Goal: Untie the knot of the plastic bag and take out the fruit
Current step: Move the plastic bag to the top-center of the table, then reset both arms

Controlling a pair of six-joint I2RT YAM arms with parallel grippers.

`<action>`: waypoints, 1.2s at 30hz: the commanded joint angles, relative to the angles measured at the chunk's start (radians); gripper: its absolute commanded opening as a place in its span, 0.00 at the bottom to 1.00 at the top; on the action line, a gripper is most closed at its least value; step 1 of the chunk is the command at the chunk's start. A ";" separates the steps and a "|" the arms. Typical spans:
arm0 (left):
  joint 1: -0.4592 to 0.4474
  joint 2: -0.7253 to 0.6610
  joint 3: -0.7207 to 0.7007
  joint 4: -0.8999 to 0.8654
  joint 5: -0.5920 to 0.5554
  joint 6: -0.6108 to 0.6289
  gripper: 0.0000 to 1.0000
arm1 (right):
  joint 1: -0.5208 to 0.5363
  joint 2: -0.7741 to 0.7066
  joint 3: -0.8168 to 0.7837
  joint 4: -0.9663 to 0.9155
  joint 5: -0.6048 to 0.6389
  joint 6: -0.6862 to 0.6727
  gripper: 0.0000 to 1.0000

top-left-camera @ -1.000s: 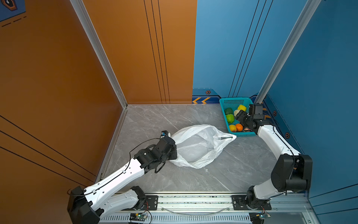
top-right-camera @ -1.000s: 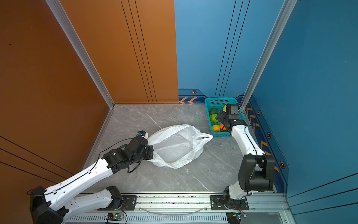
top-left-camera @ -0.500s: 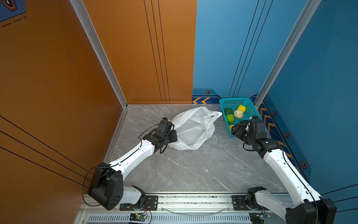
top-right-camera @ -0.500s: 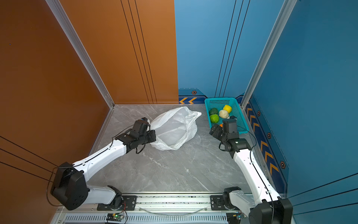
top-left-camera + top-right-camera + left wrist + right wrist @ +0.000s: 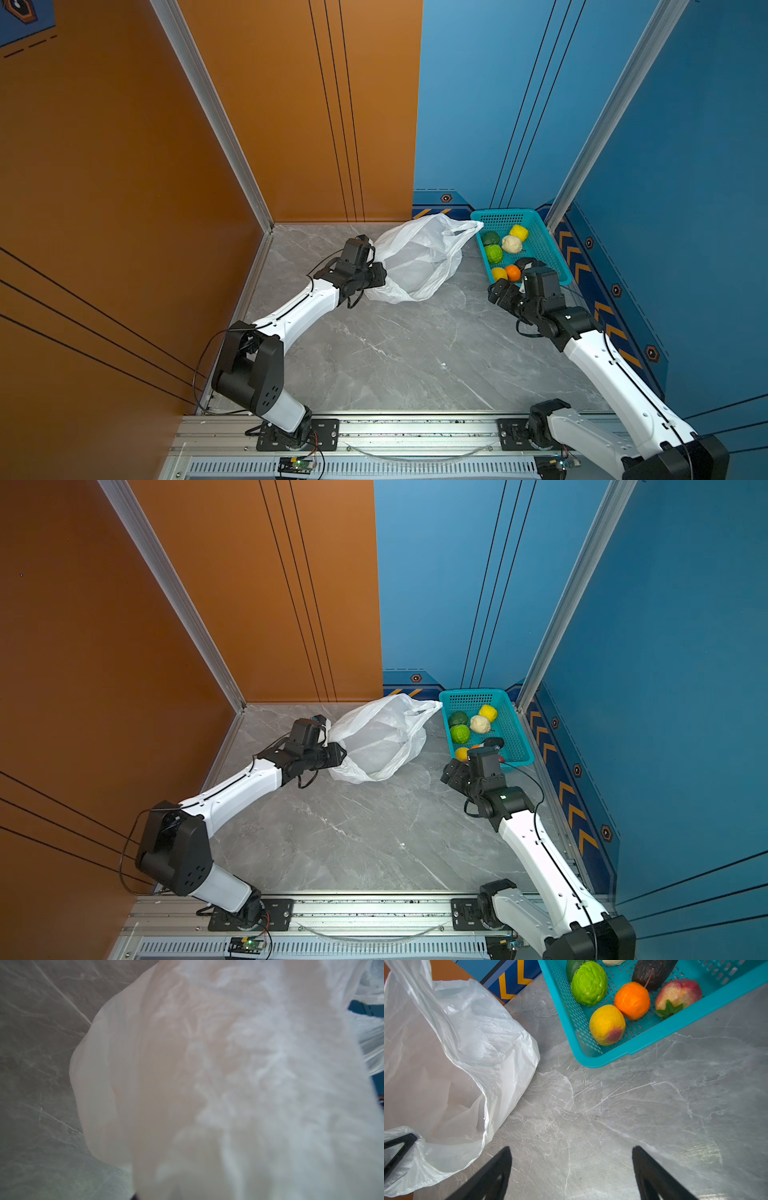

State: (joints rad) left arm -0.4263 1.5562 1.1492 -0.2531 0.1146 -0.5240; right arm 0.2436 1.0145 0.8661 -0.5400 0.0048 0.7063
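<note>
The white plastic bag (image 5: 419, 257) (image 5: 380, 739) lies slack on the grey floor by the back wall, and no coloured shape shows through it. The knot is not in view; a loose handle loop (image 5: 465, 227) reaches towards the basket. My left gripper (image 5: 376, 276) is pressed into the bag's left edge, and plastic (image 5: 228, 1084) fills the left wrist view, hiding the jaws. Several pieces of fruit lie in the teal basket (image 5: 544, 253): bright green (image 5: 589, 982), orange (image 5: 632, 1000), yellow-orange (image 5: 607, 1024), red (image 5: 679, 994). My right gripper (image 5: 571, 1148) (image 5: 498, 289) hangs open and empty over bare floor beside the basket's near corner.
The basket stands in the back right corner against the blue wall (image 5: 623, 208). The orange wall (image 5: 124, 208) closes off the left side. An aluminium rail (image 5: 415, 428) carrying both arm bases runs along the front edge.
The left arm has carried the bag from the middle of the floor to the back wall. The right gripper has pulled back out of the basket to the floor in front of it.
</note>
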 commanded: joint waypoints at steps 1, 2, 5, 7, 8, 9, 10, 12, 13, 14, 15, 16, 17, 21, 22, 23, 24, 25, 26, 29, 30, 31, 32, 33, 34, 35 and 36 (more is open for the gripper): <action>-0.015 -0.052 0.026 -0.063 -0.001 0.041 0.62 | 0.006 0.010 0.018 -0.024 0.027 -0.012 0.92; -0.021 -0.067 0.023 -0.074 -0.013 0.047 0.68 | 0.006 0.012 0.021 -0.026 0.029 -0.016 0.92; -0.039 -0.121 0.011 -0.106 -0.038 0.061 0.89 | 0.007 0.016 0.027 -0.030 0.035 -0.035 0.93; -0.056 -0.161 0.002 -0.127 -0.063 0.076 0.99 | 0.007 0.019 0.031 -0.032 0.039 -0.059 0.94; -0.067 -0.188 -0.010 -0.139 -0.082 0.083 0.98 | 0.006 0.021 0.033 -0.034 0.041 -0.073 0.94; -0.076 -0.214 -0.023 -0.150 -0.103 0.089 0.98 | 0.006 0.022 0.035 -0.034 0.041 -0.090 0.95; -0.085 -0.242 -0.041 -0.156 -0.122 0.095 0.98 | 0.006 0.024 0.036 -0.032 0.044 -0.106 0.96; -0.106 -0.310 -0.099 -0.156 -0.174 0.102 0.98 | 0.005 0.028 0.037 -0.028 0.060 -0.152 1.00; -0.110 -0.340 -0.129 -0.154 -0.197 0.106 0.98 | 0.005 0.031 0.036 -0.022 0.065 -0.175 1.00; -0.111 -0.374 -0.174 -0.147 -0.219 0.110 0.98 | 0.001 0.039 0.036 -0.017 0.078 -0.204 1.00; -0.110 -0.406 -0.207 -0.139 -0.245 0.122 0.98 | -0.003 0.049 0.034 -0.005 0.082 -0.235 1.00; -0.110 -0.431 -0.238 -0.127 -0.274 0.137 0.98 | -0.007 0.059 0.034 0.002 0.089 -0.262 1.00; -0.107 -0.460 -0.270 -0.112 -0.307 0.159 0.98 | -0.012 0.071 0.034 0.012 0.100 -0.290 1.00; -0.081 -0.535 -0.363 -0.046 -0.405 0.246 0.98 | -0.043 0.105 0.026 0.077 0.145 -0.378 1.00; -0.066 -0.544 -0.382 -0.028 -0.414 0.256 0.98 | -0.063 0.110 0.011 0.112 0.143 -0.385 1.00; -0.045 -0.548 -0.399 -0.010 -0.415 0.261 0.98 | -0.092 0.112 -0.010 0.163 0.124 -0.386 1.00; -0.026 -0.548 -0.413 0.010 -0.410 0.270 0.98 | -0.116 0.113 -0.031 0.207 0.104 -0.386 1.00; -0.004 -0.546 -0.430 0.036 -0.405 0.281 0.98 | -0.139 0.113 -0.059 0.268 0.088 -0.399 1.00; 0.013 -0.544 -0.450 0.073 -0.409 0.299 0.98 | -0.150 0.112 -0.091 0.331 0.089 -0.417 1.00; 0.051 -0.559 -0.531 0.237 -0.440 0.360 0.98 | -0.170 0.123 -0.170 0.493 0.107 -0.491 1.00; 0.063 -0.566 -0.556 0.290 -0.442 0.379 0.98 | -0.179 0.135 -0.188 0.530 0.106 -0.508 1.00; 0.082 -0.570 -0.586 0.356 -0.445 0.399 0.98 | -0.190 0.153 -0.207 0.570 0.104 -0.526 1.00; 0.102 -0.567 -0.610 0.413 -0.446 0.412 0.98 | -0.200 0.172 -0.226 0.611 0.101 -0.548 1.00; 0.121 -0.562 -0.627 0.451 -0.441 0.420 0.98 | -0.206 0.191 -0.241 0.648 0.102 -0.567 1.00; 0.145 -0.549 -0.645 0.488 -0.432 0.426 0.98 | -0.210 0.210 -0.263 0.698 0.100 -0.594 1.00; 0.166 -0.534 -0.657 0.518 -0.426 0.435 0.98 | -0.213 0.229 -0.287 0.755 0.100 -0.615 1.00; 0.177 -0.521 -0.670 0.547 -0.423 0.446 0.98 | -0.216 0.242 -0.305 0.798 0.096 -0.629 1.00</action>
State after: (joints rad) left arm -0.2844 1.0168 0.5083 0.1127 -0.2962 -0.1417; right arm 0.0376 1.2263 0.6098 0.0532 0.0944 0.1741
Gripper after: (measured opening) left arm 0.981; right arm 0.998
